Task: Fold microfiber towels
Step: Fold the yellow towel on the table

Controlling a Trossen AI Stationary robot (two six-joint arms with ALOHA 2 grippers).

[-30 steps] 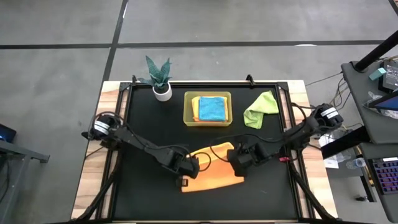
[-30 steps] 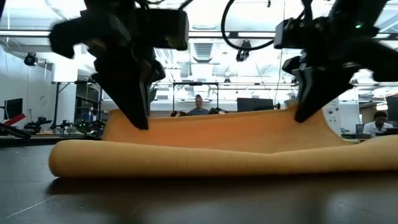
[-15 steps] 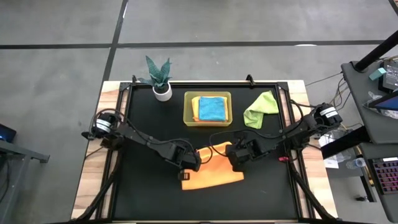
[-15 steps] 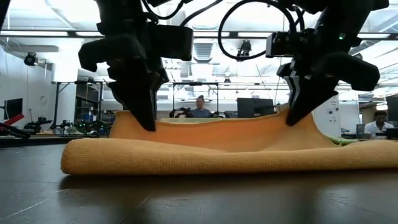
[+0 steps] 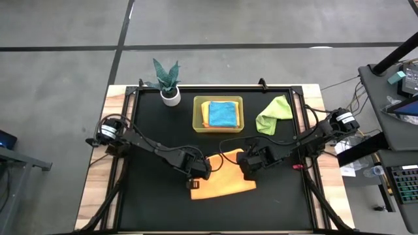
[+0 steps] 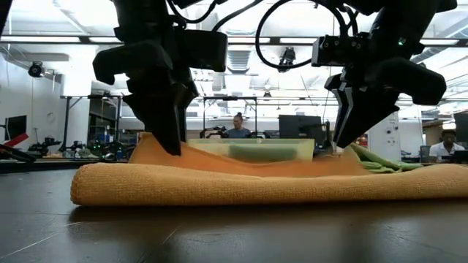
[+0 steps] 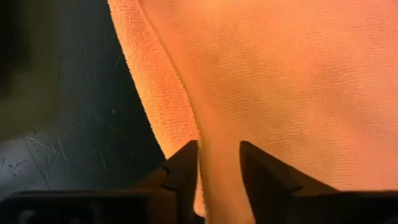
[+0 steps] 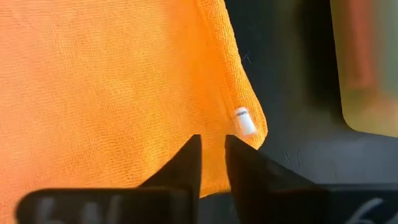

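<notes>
An orange-yellow towel [image 5: 222, 184] lies folded near the table's middle, its rounded fold [image 6: 241, 184] toward the near edge. Its upper layer rises at both ends to my two grippers. My left gripper [image 5: 201, 173] points down over the towel's left end, fingers apart, with a ridge of cloth [image 7: 219, 168] between them. Over the towel's right end stands my right gripper [image 5: 248, 171], a narrow gap [image 8: 212, 155] between its fingers, beside the corner with the white tag [image 8: 244, 121]. A teal blue towel [image 5: 222, 114] lies in the bin, and a lime green one [image 5: 274, 114] sits at the far right. My left gripper comes from above with the towel's upper layer [image 7: 217, 143] rising between its parted fingers; I cannot tell whether the fingers touch it. My right gripper slants down onto the upper layer next to the tagged corner [image 8: 214, 134]; cloth shows in the gap, but touch cannot be told.
The translucent yellow-green bin [image 5: 198, 114] stands at the far middle, also showing behind the towel [image 6: 248, 150]. A potted plant [image 5: 168, 81] is at the far left. Bare black table lies on the near side and to both sides of the towel.
The towel's upper edge was stretched high between the two grippers half a second ago. It has now sagged in the middle and dropped lower at the right gripper, so the bin shows behind it. The near fold has stayed on the table.
</notes>
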